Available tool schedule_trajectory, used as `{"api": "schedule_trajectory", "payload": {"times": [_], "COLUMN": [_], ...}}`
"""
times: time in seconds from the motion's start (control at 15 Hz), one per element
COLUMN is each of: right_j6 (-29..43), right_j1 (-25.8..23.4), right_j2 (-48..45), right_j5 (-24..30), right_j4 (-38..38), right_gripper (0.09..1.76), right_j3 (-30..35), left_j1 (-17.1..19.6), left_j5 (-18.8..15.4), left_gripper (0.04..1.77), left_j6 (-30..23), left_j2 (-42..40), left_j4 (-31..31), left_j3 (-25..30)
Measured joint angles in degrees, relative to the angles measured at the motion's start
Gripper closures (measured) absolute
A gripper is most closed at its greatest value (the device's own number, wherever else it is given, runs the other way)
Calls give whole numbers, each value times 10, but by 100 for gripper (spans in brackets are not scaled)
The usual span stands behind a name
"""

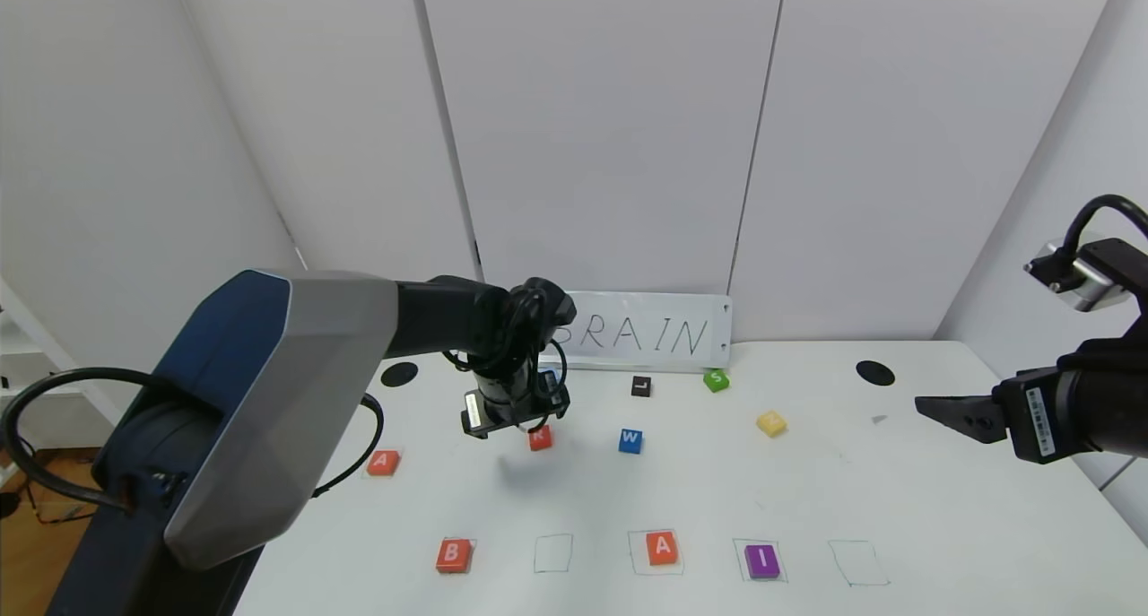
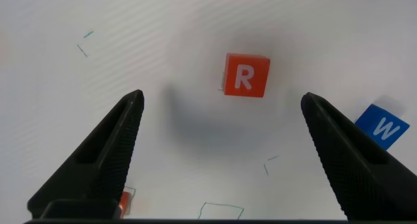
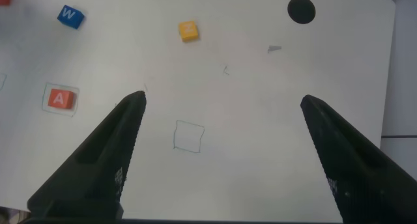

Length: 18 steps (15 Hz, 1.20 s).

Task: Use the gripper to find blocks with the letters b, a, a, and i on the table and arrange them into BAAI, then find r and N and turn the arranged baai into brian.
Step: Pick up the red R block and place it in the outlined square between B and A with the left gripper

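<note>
White is the table (image 1: 897, 490), big and flat under both arms. The left gripper (image 2: 221, 159) hangs over it with its jaws wide apart, holding nothing. The right gripper (image 3: 221, 159) waits off to the side, jaws apart too. The little orange-red r (image 2: 245, 75) lies just ahead of the left jaws, between them.

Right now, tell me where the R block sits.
In the head view, r lies mid-table, left of the blue W block, directly beneath the open left gripper.
</note>
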Motion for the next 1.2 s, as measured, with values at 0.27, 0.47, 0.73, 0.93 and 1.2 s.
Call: {"api": "schedule_trajectory", "payload": {"times": [0.27,0.47,0.73,0.93,1.2], "right_j6": [0,0,0,0,0], "right_j1": [1,1,4,5,5], "right_j2": [0,-1,-1,-1,-1], "right_j5": [0,0,0,0,0], "right_j4": [0,0,0,0,-1], "right_gripper": [14,14,14,14,14], "right_j3": [0,0,2,3,3], "left_j1": [-13,-15,-21,-23,-25], "left_j5": [14,35,47,49,66], "left_gripper": [10,9,9,9,9], "left_j6": [-10,-21,-25,-24,-24], "left_j2": [22,32,43,45,52], "left_j4": [-14,-28,-40,-45,-45], "left_j3": [-1,-2,-2,-2,-2]}}
